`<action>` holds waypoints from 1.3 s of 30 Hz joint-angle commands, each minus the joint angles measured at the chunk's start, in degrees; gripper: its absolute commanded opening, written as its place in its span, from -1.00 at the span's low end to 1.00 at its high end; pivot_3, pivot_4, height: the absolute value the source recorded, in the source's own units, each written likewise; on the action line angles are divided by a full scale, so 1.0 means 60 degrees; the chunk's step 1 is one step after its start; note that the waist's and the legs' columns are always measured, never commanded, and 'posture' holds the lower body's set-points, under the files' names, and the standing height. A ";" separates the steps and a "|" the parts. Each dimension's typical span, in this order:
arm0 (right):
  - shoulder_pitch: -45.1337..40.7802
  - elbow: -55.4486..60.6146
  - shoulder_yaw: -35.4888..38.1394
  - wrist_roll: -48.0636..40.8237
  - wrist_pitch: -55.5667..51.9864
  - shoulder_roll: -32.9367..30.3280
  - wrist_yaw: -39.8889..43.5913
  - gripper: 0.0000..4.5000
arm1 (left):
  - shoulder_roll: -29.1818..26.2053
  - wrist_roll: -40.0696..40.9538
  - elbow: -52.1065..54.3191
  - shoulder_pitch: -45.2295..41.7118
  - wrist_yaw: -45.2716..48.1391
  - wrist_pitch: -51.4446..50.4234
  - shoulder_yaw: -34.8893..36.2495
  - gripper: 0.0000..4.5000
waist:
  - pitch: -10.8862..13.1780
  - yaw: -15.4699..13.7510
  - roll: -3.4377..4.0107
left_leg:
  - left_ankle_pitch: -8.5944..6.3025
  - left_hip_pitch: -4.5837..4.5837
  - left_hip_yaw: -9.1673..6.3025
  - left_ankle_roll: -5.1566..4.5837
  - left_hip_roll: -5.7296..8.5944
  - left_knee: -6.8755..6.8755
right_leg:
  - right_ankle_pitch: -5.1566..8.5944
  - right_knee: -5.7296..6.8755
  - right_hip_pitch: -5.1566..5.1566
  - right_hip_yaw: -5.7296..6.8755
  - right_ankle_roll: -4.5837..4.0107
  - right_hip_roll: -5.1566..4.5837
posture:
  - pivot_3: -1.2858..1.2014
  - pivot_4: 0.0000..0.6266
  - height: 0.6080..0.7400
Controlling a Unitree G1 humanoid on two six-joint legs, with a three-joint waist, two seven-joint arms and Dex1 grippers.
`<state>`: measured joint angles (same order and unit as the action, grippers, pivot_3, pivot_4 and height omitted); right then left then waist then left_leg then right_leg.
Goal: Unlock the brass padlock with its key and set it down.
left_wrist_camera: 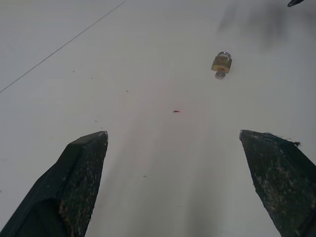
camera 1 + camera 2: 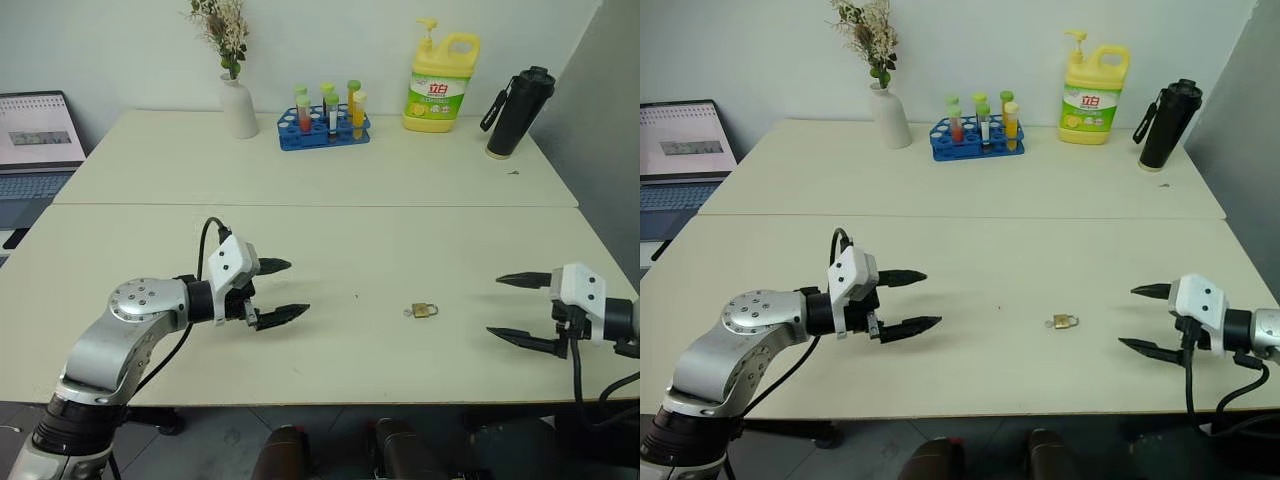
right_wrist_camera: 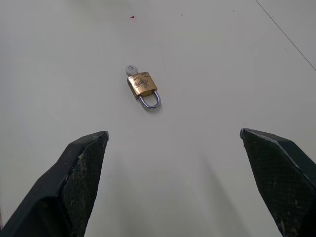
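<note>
The brass padlock [image 2: 424, 311] lies flat on the cream table [image 2: 330, 240], between my two grippers and nearer the right one. Its silvery shackle [image 3: 149, 101] looks closed. A small silver key [image 3: 131, 70] sticks out of the bottom of the lock body [image 3: 142, 84]. My left gripper [image 2: 283, 291] hovers open over the table, well to the left of the lock, with nothing between its fingers. Open and empty too, my right gripper [image 2: 512, 307] points at the padlock from the right. The lock [image 1: 221, 62] also shows far ahead in the left wrist view.
At the back of the table stand a white vase [image 2: 238, 105] with dried flowers, a blue rack of test tubes [image 2: 323, 125], a yellow detergent bottle [image 2: 441, 85] and a black flask [image 2: 519, 112]. A laptop [image 2: 38, 150] sits off to the left. A seam [image 2: 300, 205] crosses the table.
</note>
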<state>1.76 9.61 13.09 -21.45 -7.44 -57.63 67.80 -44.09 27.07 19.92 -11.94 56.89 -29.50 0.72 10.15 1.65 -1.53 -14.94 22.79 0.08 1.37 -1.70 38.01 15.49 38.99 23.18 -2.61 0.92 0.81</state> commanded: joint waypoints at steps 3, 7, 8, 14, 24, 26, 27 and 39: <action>0.0109 0.0475 0.0049 -0.0121 -0.0079 -0.0139 0.0310 1.00 | -0.0202 0.0003 0.0455 0.0274 0.0106 0.0323 0.0247 0.99 | 0.0000 -0.0001 0.0000 | 0.0000 0.0000 -0.0003 0.0000 -0.0002 0.0000 | 0.0000 0.0000 0.0000 -0.0003 0.0000 0.0000 | 0.03 -0.52 1.00; 0.0112 0.0534 0.0048 -0.0173 -0.0193 -0.0191 0.0442 1.00 | -0.0262 0.0005 0.0545 0.0416 0.0173 0.0439 0.0196 0.99 | 0.0000 -0.0002 0.0000 | 0.0000 -0.0001 -0.0001 0.0000 -0.0002 0.0000 | 0.0000 0.0000 0.0000 -0.0002 0.0000 -0.0001 | 0.03 -0.52 1.00; 0.0097 0.0525 0.0051 -0.0189 -0.0226 -0.0216 0.0497 1.00 | -0.0248 0.0001 0.0562 0.0436 0.0149 0.0447 0.0196 0.99 | 0.0000 -0.0002 0.0000 | 0.0000 -0.0001 -0.0001 0.0000 -0.0001 0.0000 | 0.0000 0.0000 0.0000 -0.0001 0.0000 -0.0001 | 0.03 -0.52 1.00; 0.0007 0.0569 0.0009 -0.0188 -0.0357 -0.0234 0.0656 1.00 | -0.0286 -0.0413 0.0530 0.0706 0.0207 0.1006 0.0059 0.99 | 0.0000 0.0001 0.0000 | 0.0000 -0.0002 0.0000 0.0000 -0.0002 0.0000 | 0.0000 0.0001 0.0000 -0.0003 -0.0001 -0.0001 | 0.03 -0.52 1.00; 0.0020 0.0803 0.0067 -0.0272 -0.0655 -0.0288 0.0844 1.00 | -0.0268 -0.0429 0.0538 0.0477 0.0600 0.1361 -0.0087 0.99 | 0.0000 -0.0005 0.0000 | 0.0000 0.0000 -0.0002 0.0000 -0.0001 0.0002 | 0.0000 0.0001 0.0000 0.0001 0.0000 0.0000 | 0.03 -0.52 1.00; -0.0003 0.0859 0.0047 -0.0286 -0.0727 -0.0284 0.0861 1.00 | -0.0270 -0.0416 0.0540 0.0421 0.0634 0.1325 -0.0116 0.99 | 0.0000 -0.0005 0.0000 | 0.0000 -0.0001 -0.0001 0.0000 -0.0002 0.0002 | 0.0000 0.0001 0.0000 0.0001 -0.0001 0.0000 | 0.03 -0.52 1.00; -0.0013 0.0883 0.0037 -0.0289 -0.0761 -0.0284 0.0870 1.00 | -0.0263 -0.0403 0.0539 0.0391 0.0647 0.1308 -0.0122 0.99 | 0.0000 -0.0005 0.0000 | 0.0000 -0.0001 -0.0001 0.0000 -0.0002 0.0002 | 0.0000 0.0001 0.0000 0.0001 -0.0001 0.0000 | 0.03 -0.52 1.00; -0.1734 0.0786 -0.2203 0.0572 -0.1786 0.0319 0.0273 1.00 | -0.0704 -0.0113 0.1109 0.0166 0.1745 0.1150 -0.0691 0.99 | 0.0000 0.0014 0.0001 | 0.0000 -0.0003 0.0002 0.0000 -0.0003 0.0008 | 0.0000 0.0005 0.0001 0.0004 -0.0001 0.0002 | 0.03 -0.52 1.00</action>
<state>-7.44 13.51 0.27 -17.93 -17.23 -55.82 69.69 -47.63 26.73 25.04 -10.81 67.04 -23.83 -3.36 10.15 1.73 -1.53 -14.94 22.77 0.07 1.37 -1.72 38.06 15.49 39.03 23.19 -2.59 0.92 0.83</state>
